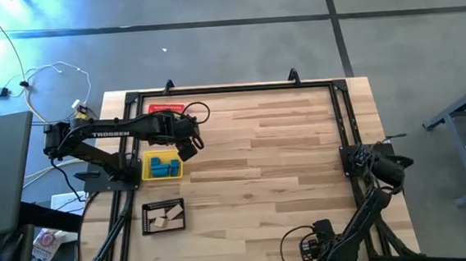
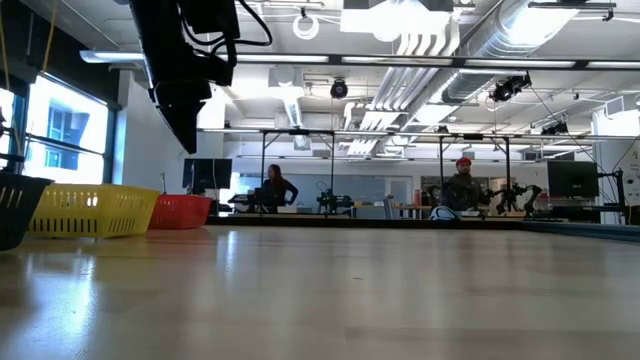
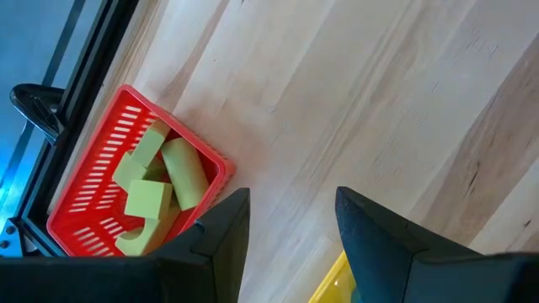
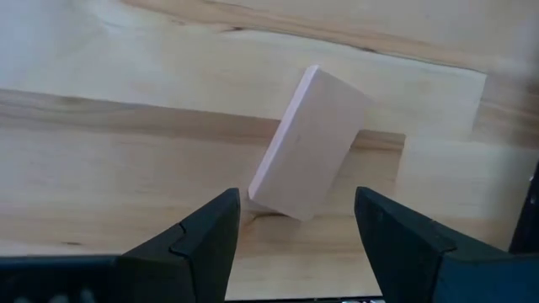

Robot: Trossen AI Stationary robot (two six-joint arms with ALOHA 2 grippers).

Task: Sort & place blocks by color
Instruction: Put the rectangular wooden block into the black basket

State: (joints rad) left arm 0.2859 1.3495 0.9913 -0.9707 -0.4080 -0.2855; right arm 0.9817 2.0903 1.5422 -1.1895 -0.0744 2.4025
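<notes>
Blocks sorted in trays; left gripper open and empty; right gripper open by pale slab; best retracted slowly, clear of rims.

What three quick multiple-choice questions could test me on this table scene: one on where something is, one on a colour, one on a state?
1. Where is the left gripper?
A. Over the table's middle
B. Beside the red tray and yellow tray
C. Off the table

2. What colour are the blocks in the yellow tray?
A. Blue
B. Light green
C. Tan

3. How do the left gripper's fingers stand?
A. Shut on a block
B. Shut on nothing
C. Apart, holding nothing

Answers:
1 B: the high view shows it between those two trays.
2 A: the blue blocks lie in it; the light green blocks are in the red tray.
3 C: the left wrist view shows bare table between the fingers.
</notes>
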